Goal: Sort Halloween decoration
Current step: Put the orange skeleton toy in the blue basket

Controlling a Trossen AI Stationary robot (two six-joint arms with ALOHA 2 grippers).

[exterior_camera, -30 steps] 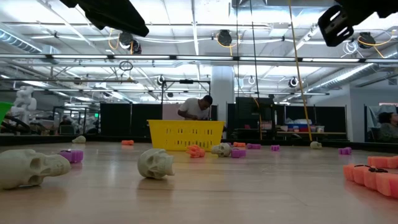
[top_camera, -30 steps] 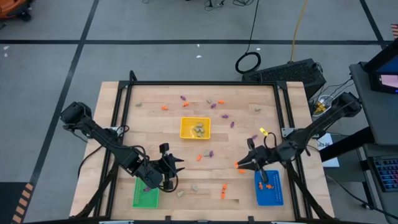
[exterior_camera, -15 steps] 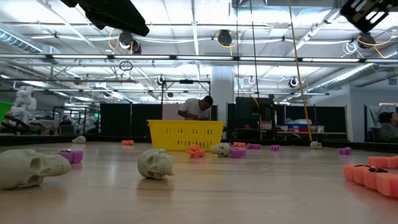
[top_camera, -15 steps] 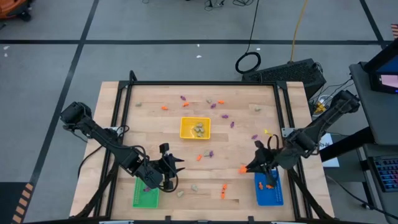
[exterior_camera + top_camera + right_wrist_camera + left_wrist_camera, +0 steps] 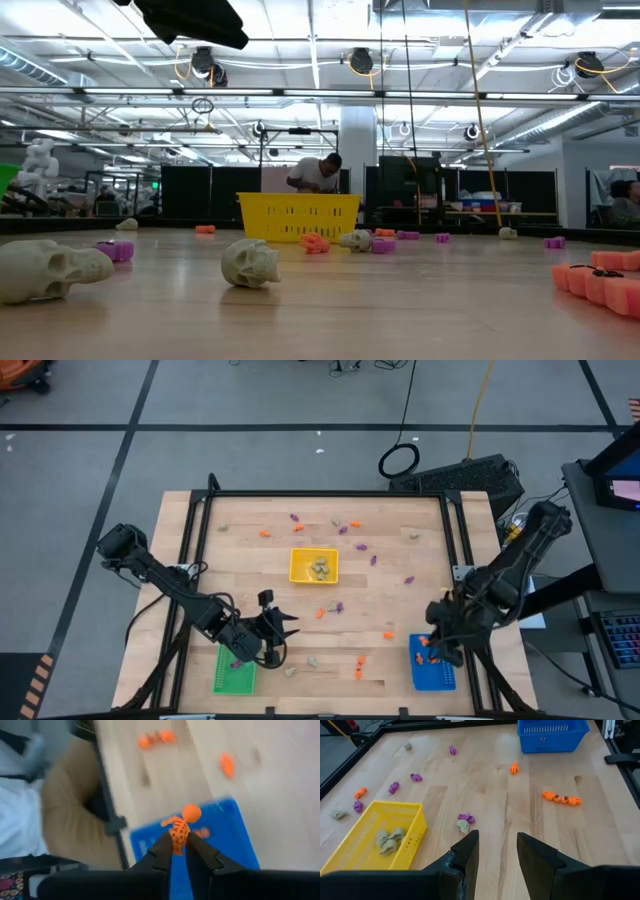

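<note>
A wooden table (image 5: 250,575) seen from above, framed by black rails, with two dark robot arms reaching in from its left and right sides.

The right pincer (image 5: 180,851) is clenched on a small orange skeleton figure (image 5: 180,826), gripping it by the legs so its round head stands above the fingertips. In the overhead view this pincer (image 5: 437,651) hangs over the blue tray (image 5: 433,672) at the near right corner of the table. The wrist camera shows the same blue tray (image 5: 235,840) directly under the figure, with at least one orange piece already lying in it.

The left pincer (image 5: 497,851) is released, its two dark fingers apart with nothing between them. It hovers near the green tray (image 5: 235,678) at the near left corner, where the overhead view shows it (image 5: 275,628) pointing toward the table's middle.

A yellow tray (image 5: 314,566) sits at the centre of the table and holds several pale skulls (image 5: 389,839). More trinkets lie loose on the wood: purple pieces (image 5: 357,545) and orange ones (image 5: 264,532) mostly across the far half, a beige skull (image 5: 463,825) touching a purple piece, and a row of orange pumpkins (image 5: 562,798) near the front edge.

The table-level camera shows two pale skulls (image 5: 250,263) close up. In the room behind the table, a person (image 5: 315,174) bends over.
</note>
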